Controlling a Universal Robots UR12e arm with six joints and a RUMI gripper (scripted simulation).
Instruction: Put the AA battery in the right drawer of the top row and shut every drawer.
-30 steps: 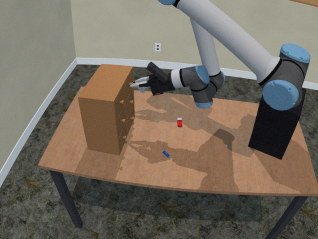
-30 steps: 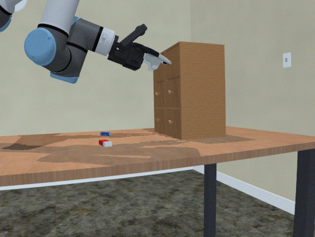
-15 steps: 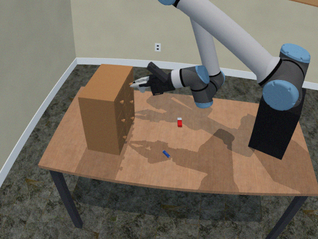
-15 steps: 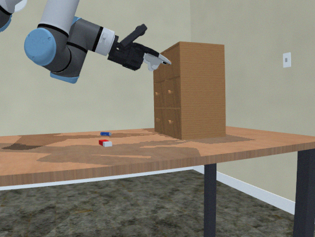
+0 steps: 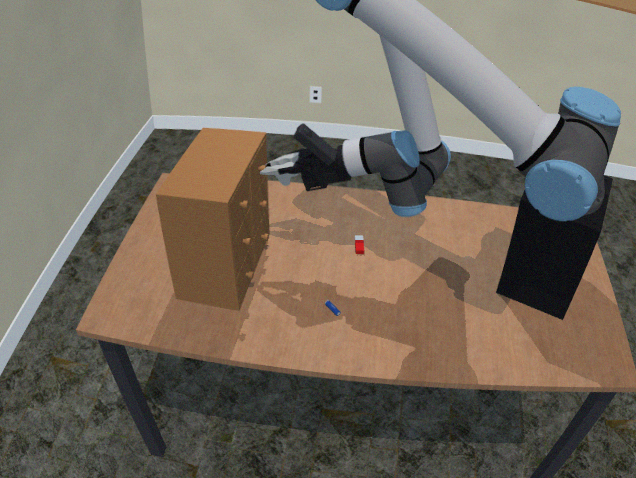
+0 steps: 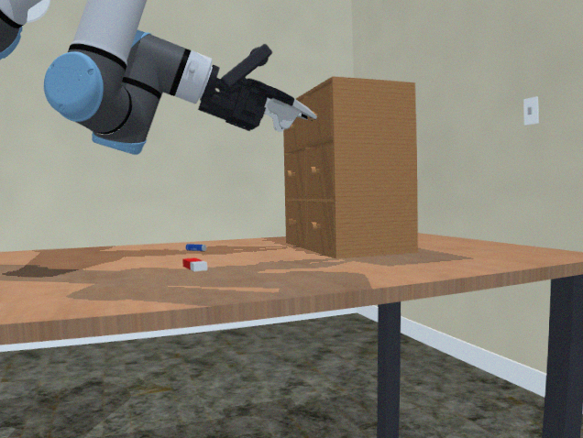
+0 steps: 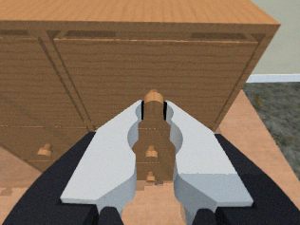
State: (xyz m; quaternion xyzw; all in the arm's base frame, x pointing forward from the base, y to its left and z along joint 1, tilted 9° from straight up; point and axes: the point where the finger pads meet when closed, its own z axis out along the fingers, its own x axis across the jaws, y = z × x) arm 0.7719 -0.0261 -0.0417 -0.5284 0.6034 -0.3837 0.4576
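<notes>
The wooden chest (image 5: 213,215) stands upright at the left of the table, its drawers facing the arm; it also shows in the exterior view (image 6: 351,164). My gripper (image 7: 153,102) is at the top row's right drawer and is shut on that drawer's small round knob (image 7: 153,99). The same grip shows in the top and exterior views (image 5: 267,168) (image 6: 308,114). All drawer fronts look flush with the chest. The blue AA battery (image 5: 332,307) lies on the table in front of the chest, far from the gripper, and is also seen in the exterior view (image 6: 194,246).
A small red and white block (image 5: 359,244) lies mid-table between the chest and the arm's black base (image 5: 552,246). The other drawer knobs (image 5: 246,240) line the chest front below the gripper.
</notes>
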